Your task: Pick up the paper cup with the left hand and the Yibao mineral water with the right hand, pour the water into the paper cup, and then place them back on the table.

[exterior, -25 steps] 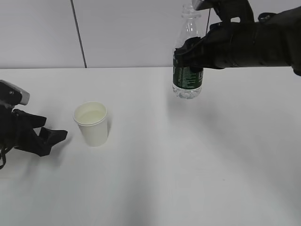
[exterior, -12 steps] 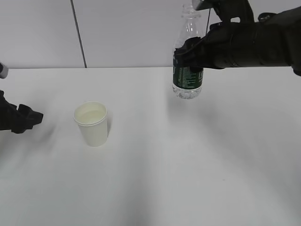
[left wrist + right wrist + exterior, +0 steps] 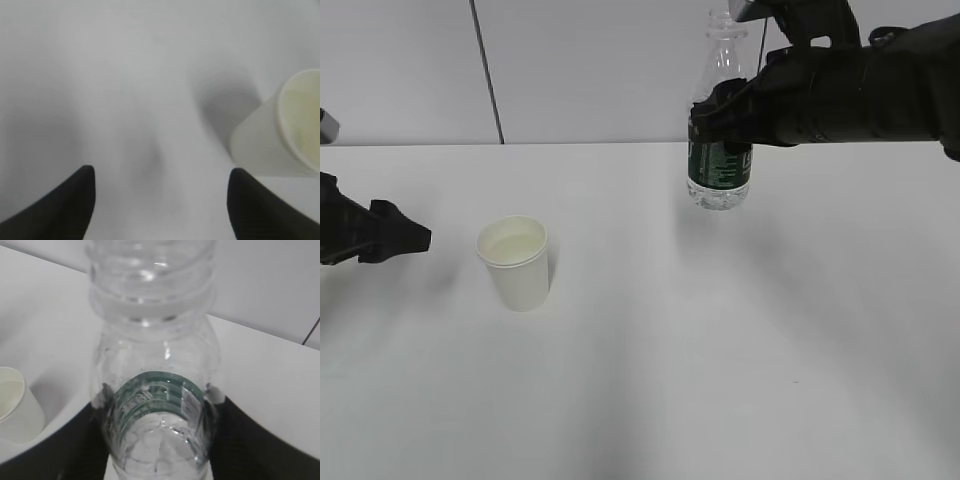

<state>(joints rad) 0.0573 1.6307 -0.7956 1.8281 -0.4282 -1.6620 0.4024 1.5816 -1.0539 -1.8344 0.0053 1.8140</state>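
Views differ in what they give: the exterior view alone shows the wide plain white worktop (image 3: 720, 350) whole, with the small white tapered paper cup (image 3: 517, 262) standing upright on it left of centre, and the small clear capless plastic bottle with a dark green label band (image 3: 720, 130) held upright in the air, well clear of the surface, to the right of the cup and well apart from it. The right pincer (image 3: 722, 120), on the bulky black arm with looping cables, is closed on the bottle at the label band; the right wrist view looks down the ribbed bottle (image 3: 152, 390) with black fingers (image 3: 235, 440) pressed to either side of it, and catches the cup (image 3: 17, 405) at its left edge. The left pincer (image 3: 395, 240) hangs at the far left, apart from the cup; the left wrist view shows its two black fingertips (image 3: 70, 205) spread wide with nothing between them, the cup (image 3: 280, 135) off to the right. White print on the label is too small to read. Behind the worktop stands a grey panelled wall (image 3: 410, 70) with two dark vertical seams
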